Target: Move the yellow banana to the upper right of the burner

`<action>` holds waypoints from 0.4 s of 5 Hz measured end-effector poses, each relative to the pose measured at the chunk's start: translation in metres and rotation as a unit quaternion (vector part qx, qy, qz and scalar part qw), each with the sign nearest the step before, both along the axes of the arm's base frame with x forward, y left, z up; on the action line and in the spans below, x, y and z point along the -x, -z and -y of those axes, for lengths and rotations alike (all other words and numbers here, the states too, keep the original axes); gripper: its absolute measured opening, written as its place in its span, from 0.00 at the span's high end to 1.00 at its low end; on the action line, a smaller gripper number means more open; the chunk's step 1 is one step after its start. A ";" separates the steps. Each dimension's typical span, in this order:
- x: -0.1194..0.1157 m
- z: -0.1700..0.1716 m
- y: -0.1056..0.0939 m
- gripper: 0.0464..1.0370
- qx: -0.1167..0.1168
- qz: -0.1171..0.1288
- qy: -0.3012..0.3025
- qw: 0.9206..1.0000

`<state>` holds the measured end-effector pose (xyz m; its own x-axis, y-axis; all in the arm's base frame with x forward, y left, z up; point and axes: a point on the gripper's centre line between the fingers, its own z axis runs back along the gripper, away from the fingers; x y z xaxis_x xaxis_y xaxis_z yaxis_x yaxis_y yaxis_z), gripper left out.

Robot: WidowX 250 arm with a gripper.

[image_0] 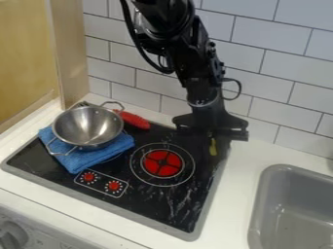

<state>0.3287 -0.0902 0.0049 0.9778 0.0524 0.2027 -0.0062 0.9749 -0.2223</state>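
White tiles (273,63) cover the wall behind a black stovetop (123,197) set in the white counter (238,194). The black arm (198,73) comes in from the top edge, its gripper (212,136) hanging over the stovetop's right rear part; whether it's open or closed, I can't tell from here. A gray sink (289,211) is at the right. On the left of the stovetop, a blue cloth (88,158) has a two-handled metal pot (88,126) on it. The red burner (162,163) comes next, then a red object (135,120) just beside the pot. Smallest is the banana (212,147), a bit of yellow right under the gripper, to the burner's upper right; I can't make out whether it's held.
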 end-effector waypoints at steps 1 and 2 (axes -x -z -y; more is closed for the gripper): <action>0.001 0.001 0.003 0.76 0.002 -0.003 0.003 1.000; 0.003 0.000 0.003 0.49 0.003 -0.015 -0.006 1.000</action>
